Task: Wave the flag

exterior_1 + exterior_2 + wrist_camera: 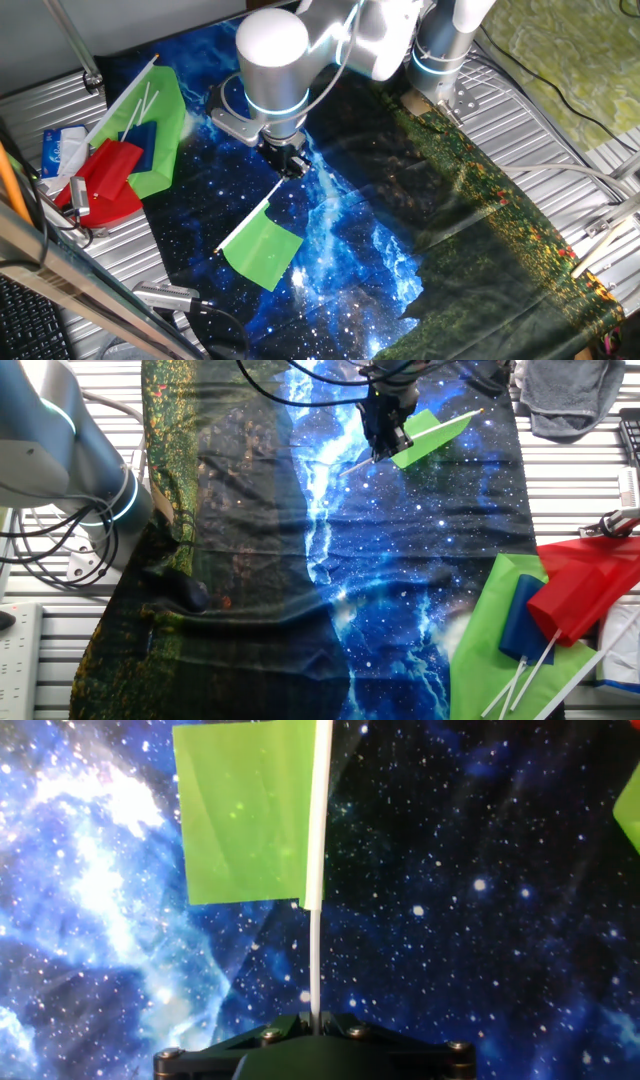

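One end effector (293, 163) is clenched on the thin white stick of the flag (262, 250), gripping it near the bare lower end. In the hand view the stick (317, 870) runs straight out from between the closed fingers, with the small bright-green cloth (243, 810) hanging off its left side. In one fixed view the flag slants down and away from the end effector, its cloth low over the starry blue galaxy-print sheet (350, 250) that covers the bench (120, 260). Whether the cloth touches the sheet cannot be told. Well apart, at the sheet's edge, lies a pile of other flags: a larger green flag (165, 120), a red flag (105, 180) and a dark blue one (145, 140).
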You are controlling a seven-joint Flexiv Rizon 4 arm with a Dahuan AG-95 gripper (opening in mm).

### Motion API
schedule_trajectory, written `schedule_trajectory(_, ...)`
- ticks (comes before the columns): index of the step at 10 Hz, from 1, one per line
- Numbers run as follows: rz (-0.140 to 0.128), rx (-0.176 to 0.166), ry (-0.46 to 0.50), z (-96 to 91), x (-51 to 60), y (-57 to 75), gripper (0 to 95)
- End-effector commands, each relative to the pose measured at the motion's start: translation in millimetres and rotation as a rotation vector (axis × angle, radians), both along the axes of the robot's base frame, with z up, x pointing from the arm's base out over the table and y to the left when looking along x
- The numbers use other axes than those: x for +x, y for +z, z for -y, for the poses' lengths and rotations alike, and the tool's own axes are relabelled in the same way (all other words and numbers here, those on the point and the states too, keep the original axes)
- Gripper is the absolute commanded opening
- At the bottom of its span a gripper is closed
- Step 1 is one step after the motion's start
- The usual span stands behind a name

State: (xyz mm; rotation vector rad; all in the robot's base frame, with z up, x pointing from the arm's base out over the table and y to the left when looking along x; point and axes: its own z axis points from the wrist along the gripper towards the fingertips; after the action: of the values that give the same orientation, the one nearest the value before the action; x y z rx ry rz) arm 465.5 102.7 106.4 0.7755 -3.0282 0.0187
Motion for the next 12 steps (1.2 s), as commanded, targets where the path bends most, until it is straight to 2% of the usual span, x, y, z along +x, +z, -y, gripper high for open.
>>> schedule_trajectory(1,-0.019,0.000,-0.002,-0.8,-0.5,1.1,0.0)
schedule_trajectory(3,-0.029,0.025,0.009,-0.8,-0.5,1.1,0.0)
schedule_trajectory(4,-0.030,0.044,0.017,1.6,1.7,9.4,0.0)
schedule_trajectory(5,-0.038,0.062,0.020,9.5,6.2,34.2,0.0)
schedule_trajectory(7,-0.064,0.072,0.035,22.9,8.4,72.3,0.0)
schedule_trajectory(9,-0.075,0.074,0.040,28.7,3.6,106.0,0.0)
schedule_trajectory(10,-0.091,0.079,0.032,28.9,-2.8,124.7,0.0)
schedule_trajectory(12,-0.126,0.076,0.018,26.1,-10.5,153.4,0.0)
